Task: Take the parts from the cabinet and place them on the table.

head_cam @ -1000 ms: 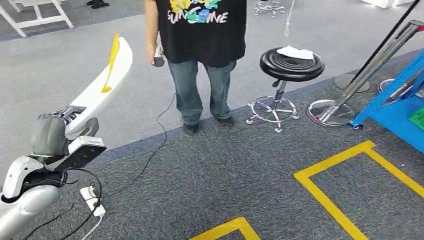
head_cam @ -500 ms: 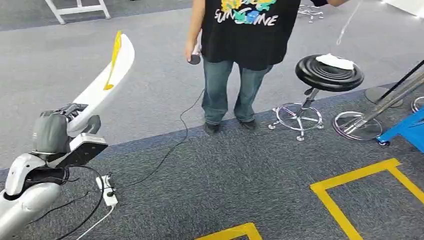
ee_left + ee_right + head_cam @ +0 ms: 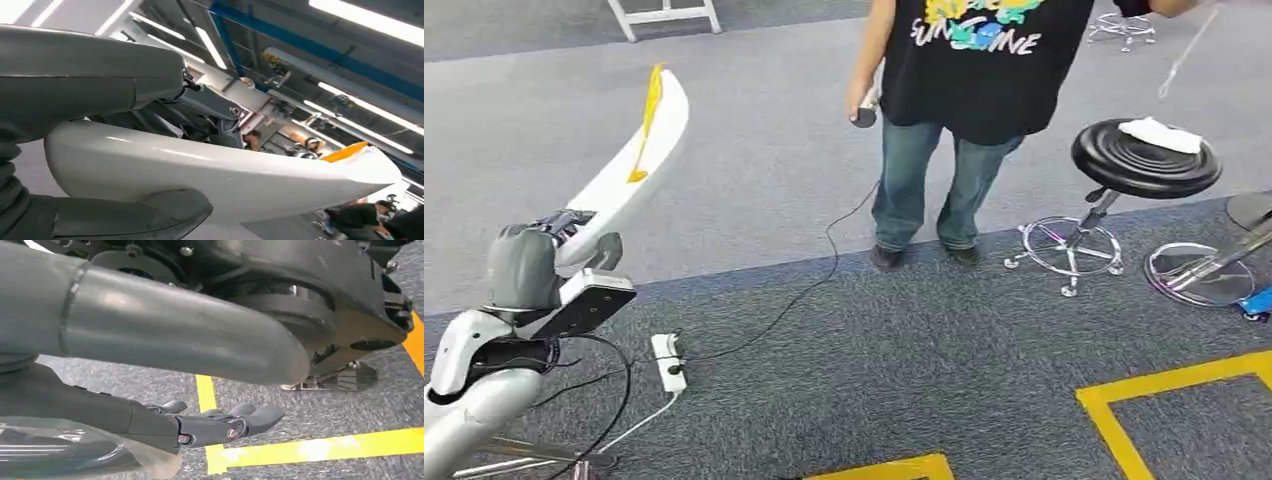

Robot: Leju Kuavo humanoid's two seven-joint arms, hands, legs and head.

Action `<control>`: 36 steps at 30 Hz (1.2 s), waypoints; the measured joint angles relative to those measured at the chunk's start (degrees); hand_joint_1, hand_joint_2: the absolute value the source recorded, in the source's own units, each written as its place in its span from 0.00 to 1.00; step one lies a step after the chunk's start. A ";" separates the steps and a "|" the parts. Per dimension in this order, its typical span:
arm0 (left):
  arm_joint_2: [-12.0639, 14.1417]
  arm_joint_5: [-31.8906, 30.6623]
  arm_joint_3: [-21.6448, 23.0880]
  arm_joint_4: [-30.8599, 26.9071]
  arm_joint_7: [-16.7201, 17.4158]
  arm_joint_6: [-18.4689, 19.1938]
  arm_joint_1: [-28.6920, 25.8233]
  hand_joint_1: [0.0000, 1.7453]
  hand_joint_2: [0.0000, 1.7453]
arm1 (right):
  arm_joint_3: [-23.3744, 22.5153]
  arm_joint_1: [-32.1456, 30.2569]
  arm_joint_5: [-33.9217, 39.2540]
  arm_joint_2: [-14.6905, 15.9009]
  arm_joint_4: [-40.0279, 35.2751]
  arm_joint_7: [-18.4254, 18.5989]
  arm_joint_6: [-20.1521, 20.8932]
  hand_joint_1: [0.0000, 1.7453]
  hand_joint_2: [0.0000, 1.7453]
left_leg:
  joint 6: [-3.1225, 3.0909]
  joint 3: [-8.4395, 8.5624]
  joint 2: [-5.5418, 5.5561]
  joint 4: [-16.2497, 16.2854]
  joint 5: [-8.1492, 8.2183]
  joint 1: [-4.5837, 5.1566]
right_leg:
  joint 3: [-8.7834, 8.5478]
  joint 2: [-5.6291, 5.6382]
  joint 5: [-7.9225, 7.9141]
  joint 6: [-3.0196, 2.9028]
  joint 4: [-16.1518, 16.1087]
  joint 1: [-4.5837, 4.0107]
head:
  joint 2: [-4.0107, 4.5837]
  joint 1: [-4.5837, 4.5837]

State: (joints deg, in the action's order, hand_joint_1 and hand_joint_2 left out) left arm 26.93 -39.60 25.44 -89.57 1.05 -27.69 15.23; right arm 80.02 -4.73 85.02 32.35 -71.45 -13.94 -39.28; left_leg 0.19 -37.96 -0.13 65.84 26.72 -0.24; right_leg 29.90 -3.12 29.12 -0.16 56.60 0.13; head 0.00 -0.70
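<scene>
My left hand [image 3: 534, 265] grips the near end of a long white curved part [image 3: 629, 170] with a yellow tag at its far tip, holding it up over the floor at the left of the head view. In the left wrist view the same white part [image 3: 225, 175] lies between the thick grey thumb and the dark fingers [image 3: 210, 107]. My right hand [image 3: 200, 425] hangs low over grey carpet with its fingers stretched out and nothing between them and the thumb. A bit of clear film [image 3: 75, 450] shows by the base of its fingers.
A person [image 3: 964, 70] in a black shirt and jeans stands ahead holding a corded controller. To the right are a black stool [image 3: 1144, 160] and a chrome stand base [image 3: 1199, 275]. A power strip [image 3: 667, 362] and cables lie near my left side. Yellow tape [image 3: 1164, 385] marks the carpet.
The whole picture has slid to the right, so the camera has turned left. The power strip has stayed in view. The white part stays in my left hand.
</scene>
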 joint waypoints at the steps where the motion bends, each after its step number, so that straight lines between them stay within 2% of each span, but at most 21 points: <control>1: 0.00 0.02 -0.05 0.00 0.07 0.00 0.02 1.00 1.00 | 0.00 -0.02 0.00 0.00 -0.13 0.00 -0.02 0.00 0.00 | -0.46 2.95 -1.84 -5.65 -1.92 0.27 | -0.39 -0.46 0.29 0.17 0.00 -0.10 | 0.00 -0.02; 2: 0.00 0.02 -0.05 0.00 0.09 0.00 0.13 1.00 1.00 | -0.02 -0.14 0.00 0.00 -0.15 0.00 -0.07 0.00 0.00 | -0.81 3.75 -3.85 -6.94 -0.68 1.13 | -0.37 -0.90 0.55 0.56 0.07 -0.52 | 0.00 0.05; 6: 0.09 0.04 -0.05 -0.02 0.13 0.00 0.11 1.00 1.00 | -0.04 -0.03 0.00 0.07 -0.42 0.00 -0.22 0.00 0.00 | -1.99 3.33 -1.66 -7.71 -0.92 1.13 | -0.58 -3.01 0.95 1.40 -0.02 -0.56 | 0.00 0.09; 7: 0.07 0.04 -0.05 -0.04 0.13 0.00 0.07 1.00 1.00 | -0.04 0.04 0.00 0.13 -0.44 0.00 -0.26 0.00 0.00 | -2.39 3.74 -1.32 -8.19 -1.22 0.68 | -0.17 -2.01 1.72 1.82 0.37 -0.26 | 0.00 0.11; 8: 0.07 0.04 -0.09 -0.04 0.13 0.00 0.37 1.00 1.00 | -0.04 -0.07 0.00 0.13 -0.57 -0.02 -0.31 0.00 0.00 | -2.71 3.76 -0.82 -8.24 -1.29 0.58 | 0.92 0.67 3.32 1.92 2.95 -0.24 | 0.00 0.33; 9: 0.07 0.02 -0.09 -0.04 0.13 0.00 0.49 1.00 1.00 | -0.07 0.00 0.00 0.20 -0.59 -0.02 -0.31 0.00 0.00 | -2.84 3.69 -0.38 -8.23 -1.30 0.58 | 3.00 2.08 5.25 2.04 7.12 -0.10 | 0.00 0.57; 11: -0.11 0.02 0.09 -0.04 0.13 0.02 0.34 1.00 1.00 | -0.07 -0.15 0.00 0.24 -0.59 0.00 -0.39 0.00 0.00 | -2.91 3.67 0.70 -8.19 -1.26 0.59 | 8.23 2.98 8.87 2.32 16.96 0.04 | 0.00 0.59; 12: -0.18 0.04 0.09 -0.04 0.13 0.04 0.26 1.00 1.00 | -0.04 -0.17 0.00 0.24 -0.59 0.00 -0.42 0.00 0.00 | -2.91 3.69 1.24 -8.17 -1.25 0.59 | 9.69 3.01 8.85 2.42 19.06 0.05 | 0.00 0.59; 13: -0.22 0.02 0.09 -0.04 0.13 0.04 0.22 1.00 1.00 | -0.02 -0.24 0.00 0.24 -0.59 0.00 -0.42 0.00 0.00 | -2.90 3.74 1.81 -8.15 -1.25 0.57 | 9.83 3.01 7.42 2.46 18.35 0.09 | 0.00 0.55; 15: -0.28 0.04 0.09 -0.04 0.15 0.04 0.23 1.00 1.00 | 0.00 -0.29 0.00 0.28 -0.59 0.00 -0.46 0.00 0.00 | -2.79 3.91 3.17 -8.01 -1.18 0.42 | 6.21 3.45 1.49 2.51 9.24 0.45 | 0.00 0.57; 16: -0.28 0.04 0.06 -0.04 0.13 0.04 0.26 1.00 1.00 | 0.00 -0.26 0.00 0.33 -0.59 -0.02 -0.48 0.00 0.00 | -2.55 3.94 3.68 -7.86 -1.04 0.33 | 3.81 4.68 -1.05 2.60 3.97 0.75 | 0.00 0.57; 17: -0.28 0.04 0.04 -0.04 0.15 0.02 0.30 1.00 1.00 | -0.02 -0.25 0.00 0.31 -0.59 0.00 -0.48 0.00 0.00 | -2.19 3.74 4.23 -7.64 -0.93 0.51 | 2.60 7.10 -0.31 2.74 1.72 0.93 | 0.00 0.63; 21: -0.20 0.07 -0.02 -0.04 0.15 0.02 0.21 1.00 1.00 | -0.04 -0.21 0.00 0.37 -0.81 0.02 -0.44 0.00 0.00 | -0.81 3.02 6.26 -7.55 -1.53 0.17 | 1.85 5.49 -0.62 1.62 0.96 0.58 | 0.00 0.54; 22: -0.11 0.07 -0.05 -0.04 0.15 0.02 0.14 1.00 1.00 | -0.04 -0.20 0.00 0.39 -0.88 0.04 -0.39 0.00 0.00 | -0.69 2.86 5.59 -7.17 -1.02 0.07 | 1.70 4.85 -0.93 1.11 0.56 0.91 | 0.00 0.57; 23: -0.04 0.07 -0.07 -0.04 0.15 0.02 0.27 1.00 1.00 | -0.04 -0.26 0.00 0.42 -0.90 0.04 -0.37 0.00 0.00 | -0.41 2.18 3.01 -5.41 0.33 0.32 | 1.58 4.34 -0.86 0.76 0.55 0.81 | 0.00 0.29; 24: -0.07 0.09 -0.07 -0.04 0.15 0.02 0.39 1.00 1.00 | -0.04 -0.28 0.00 0.42 -0.90 0.04 -0.37 0.00 0.00 | -0.14 0.65 1.74 -2.01 2.37 0.26 | 1.57 3.77 -0.82 0.37 0.56 0.68 | 0.00 0.24; 27: -0.24 0.11 0.02 -0.02 0.15 0.04 0.11 1.00 1.00 | -0.04 -0.35 0.00 0.42 -0.90 0.07 -0.37 0.00 0.00 | 0.24 -4.91 0.87 10.46 7.43 -0.02 | 1.60 1.98 -0.67 0.14 0.58 0.36 | 0.00 0.24; 29: -0.24 0.11 0.02 -0.02 0.15 0.04 -0.06 1.00 1.00 | -0.04 -0.31 0.00 0.42 -0.90 0.07 -0.37 0.00 0.00 | 0.14 -3.43 0.78 7.81 4.82 -0.03 | 1.46 0.82 -0.54 0.09 0.59 0.23 | 0.00 0.24; 31: -0.22 0.11 -0.02 -0.02 0.15 0.02 0.01 1.00 1.00 | -0.04 -0.29 0.00 0.42 -0.90 0.07 -0.37 0.00 0.00 | -0.31 2.04 -0.55 -2.47 -0.08 0.09 | 1.01 -0.22 -0.28 0.20 0.59 0.15 | 0.00 0.24; 32: -0.17 0.11 -0.07 -0.02 0.15 0.02 0.07 1.00 1.00 | -0.04 -0.32 0.00 0.42 -0.90 0.07 -0.37 0.00 0.00 | -0.57 4.08 -2.85 -6.39 -0.18 0.42 | 0.81 -0.66 -0.12 0.45 0.57 0.06 | 0.00 0.28; 36: -0.13 0.11 -0.07 -0.02 0.20 0.02 0.06 1.00 1.00 | -0.07 -0.20 0.00 0.42 -0.90 0.09 -0.37 0.00 0.00 | -1.57 3.96 -1.49 -7.23 0.01 1.14 | 0.68 -2.60 0.17 1.49 0.48 -0.14 | 0.00 0.35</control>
State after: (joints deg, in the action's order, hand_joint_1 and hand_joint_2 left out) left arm 26.80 -39.50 25.38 -89.59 1.25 -27.67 15.29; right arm 79.95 -4.93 85.02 32.76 -72.35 -13.86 -39.65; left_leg -1.38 -34.00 -1.62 58.61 26.73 0.90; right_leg 30.58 -5.72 29.29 1.33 57.08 -0.02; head 0.00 -0.35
